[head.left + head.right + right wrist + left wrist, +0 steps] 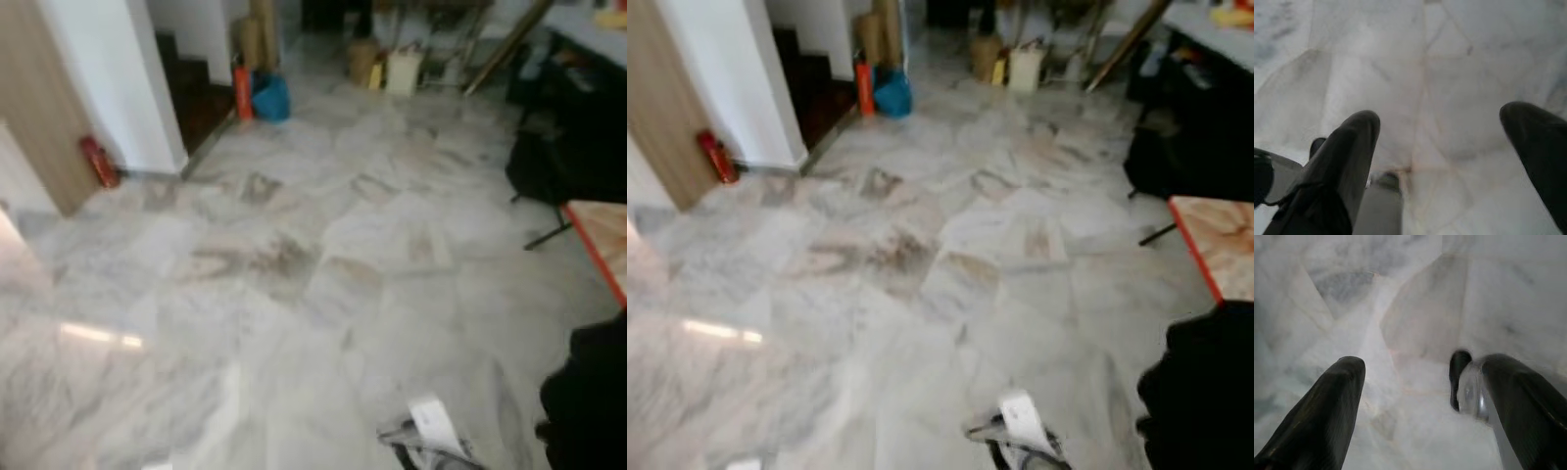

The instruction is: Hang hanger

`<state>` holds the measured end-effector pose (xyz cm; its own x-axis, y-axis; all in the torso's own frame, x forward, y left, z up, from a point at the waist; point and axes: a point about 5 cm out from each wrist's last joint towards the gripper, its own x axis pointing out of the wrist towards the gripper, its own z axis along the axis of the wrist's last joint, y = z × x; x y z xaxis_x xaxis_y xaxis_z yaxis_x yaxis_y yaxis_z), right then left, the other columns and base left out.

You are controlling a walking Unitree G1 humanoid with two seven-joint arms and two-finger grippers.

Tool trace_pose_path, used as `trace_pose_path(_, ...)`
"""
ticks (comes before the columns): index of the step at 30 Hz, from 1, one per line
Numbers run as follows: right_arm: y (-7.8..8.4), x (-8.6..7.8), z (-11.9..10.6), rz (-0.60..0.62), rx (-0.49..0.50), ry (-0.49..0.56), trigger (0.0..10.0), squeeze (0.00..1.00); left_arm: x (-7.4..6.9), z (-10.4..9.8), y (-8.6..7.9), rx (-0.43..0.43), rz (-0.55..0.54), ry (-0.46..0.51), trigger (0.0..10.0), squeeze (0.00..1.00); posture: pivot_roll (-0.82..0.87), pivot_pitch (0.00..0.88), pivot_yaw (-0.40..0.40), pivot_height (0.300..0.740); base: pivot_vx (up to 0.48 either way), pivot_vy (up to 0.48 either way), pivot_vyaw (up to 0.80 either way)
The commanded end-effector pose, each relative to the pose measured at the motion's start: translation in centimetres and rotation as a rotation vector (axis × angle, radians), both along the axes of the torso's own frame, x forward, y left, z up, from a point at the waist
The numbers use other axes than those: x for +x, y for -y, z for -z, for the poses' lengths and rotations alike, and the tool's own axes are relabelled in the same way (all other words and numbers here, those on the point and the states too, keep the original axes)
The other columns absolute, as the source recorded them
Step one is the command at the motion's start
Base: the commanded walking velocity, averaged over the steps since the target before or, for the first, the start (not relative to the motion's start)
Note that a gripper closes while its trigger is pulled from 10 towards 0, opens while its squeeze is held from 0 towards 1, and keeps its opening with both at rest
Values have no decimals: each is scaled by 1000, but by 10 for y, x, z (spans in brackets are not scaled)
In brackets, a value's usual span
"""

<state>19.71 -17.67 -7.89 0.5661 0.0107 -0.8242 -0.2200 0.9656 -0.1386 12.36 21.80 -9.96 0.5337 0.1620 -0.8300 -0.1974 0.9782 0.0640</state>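
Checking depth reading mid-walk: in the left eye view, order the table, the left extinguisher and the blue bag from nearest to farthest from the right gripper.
From the right gripper, hanging low over the floor:
1. Table, close on the right.
2. Extinguisher, left, by the wall.
3. Blue bag, far back, centre-left.

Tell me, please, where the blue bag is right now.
In the head views the blue bag sits on the floor far ahead, left of centre, beside an orange cylinder.

Blurred clutter (392,64) along far wall
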Motion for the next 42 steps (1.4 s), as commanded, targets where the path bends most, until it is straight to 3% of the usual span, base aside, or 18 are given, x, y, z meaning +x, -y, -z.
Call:
trace_pose_path(1,11,-4,1,18,-25,-14,10000,0,1,1,5,-13,-3,-4,10000,0,-82,0,18,740,480,0,0)
trace_pose_path(29,9,-2,1,18,-25,-19,10000,0,4,0,2,-9,-2,-2,10000,0,-84,0,28,740,480,0,0)
trace_pose_path(33,8,-2,0,7,-29,-22,10000,0,4,-1,2,-9,-2,0,10000,0,-85,0,27,740,480,0,-800)
trace_pose_path(42,9,-1,0,11,-31,-12,10000,0,5,-1,2,-10,-5,0,10000,0,-82,0,27,740,480,0,0)
